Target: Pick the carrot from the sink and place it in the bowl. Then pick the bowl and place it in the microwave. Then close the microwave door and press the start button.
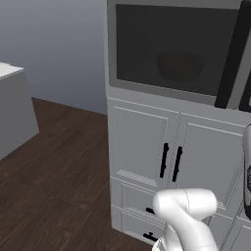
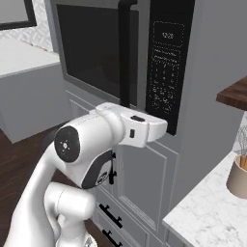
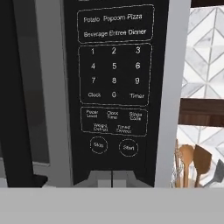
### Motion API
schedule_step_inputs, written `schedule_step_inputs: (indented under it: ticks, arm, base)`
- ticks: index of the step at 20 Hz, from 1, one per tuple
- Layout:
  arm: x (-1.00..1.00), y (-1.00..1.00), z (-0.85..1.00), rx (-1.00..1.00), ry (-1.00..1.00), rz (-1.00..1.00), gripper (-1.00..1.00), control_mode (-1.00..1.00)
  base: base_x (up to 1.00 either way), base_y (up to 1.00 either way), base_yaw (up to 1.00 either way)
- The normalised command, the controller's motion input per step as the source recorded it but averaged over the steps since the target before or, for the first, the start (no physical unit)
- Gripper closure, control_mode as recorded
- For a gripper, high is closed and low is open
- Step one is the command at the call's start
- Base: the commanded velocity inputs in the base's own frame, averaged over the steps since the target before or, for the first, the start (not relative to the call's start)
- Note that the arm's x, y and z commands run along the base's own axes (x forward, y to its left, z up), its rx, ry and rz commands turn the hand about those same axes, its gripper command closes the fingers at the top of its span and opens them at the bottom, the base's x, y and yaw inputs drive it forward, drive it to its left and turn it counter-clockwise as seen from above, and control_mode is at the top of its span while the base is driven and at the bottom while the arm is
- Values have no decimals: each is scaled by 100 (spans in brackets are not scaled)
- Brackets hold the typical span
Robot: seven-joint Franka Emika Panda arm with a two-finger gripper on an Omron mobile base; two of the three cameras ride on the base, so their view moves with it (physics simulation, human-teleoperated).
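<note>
The microwave (image 1: 147, 93) is built in above grey cabinets, and the microwave door (image 1: 166, 46) (image 2: 91, 48) stands shut. Through its dark glass the bowl (image 1: 180, 66) shows faintly inside. The carrot and the sink are out of view. In the hand view the black control strip (image 3: 113, 65) is very close. My gripper (image 3: 112, 177) is shut with nothing in it, and its tips sit just below the round start button (image 3: 128, 148), slightly to its left. A stop button (image 3: 99, 145) lies beside it. The white hand (image 2: 144, 128) reaches up to the control strip (image 2: 166, 62).
Grey cabinet doors with black handles (image 1: 169, 162) stand under the microwave. To the right are a marble counter (image 2: 212, 212), a utensil holder (image 2: 239, 176) with wooden spoons (image 3: 194, 162), and a dark wooden shelf (image 2: 234, 94). A grey counter (image 1: 12, 108) stands far left.
</note>
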Motion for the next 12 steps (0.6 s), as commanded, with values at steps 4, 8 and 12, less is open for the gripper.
schedule_step_inputs:
  ticks: [4, 8, 12]
  arm:
    - [48, -13, -9, 0, 0, 0, 100, -100]
    - [13, -46, -1, 2, -1, 0, 100, -100]
    - [21, -5, -11, 0, -1, 0, 100, -100]
  base:
    - [0, 0, 0]
    - [0, 0, 0]
    - [0, 0, 0]
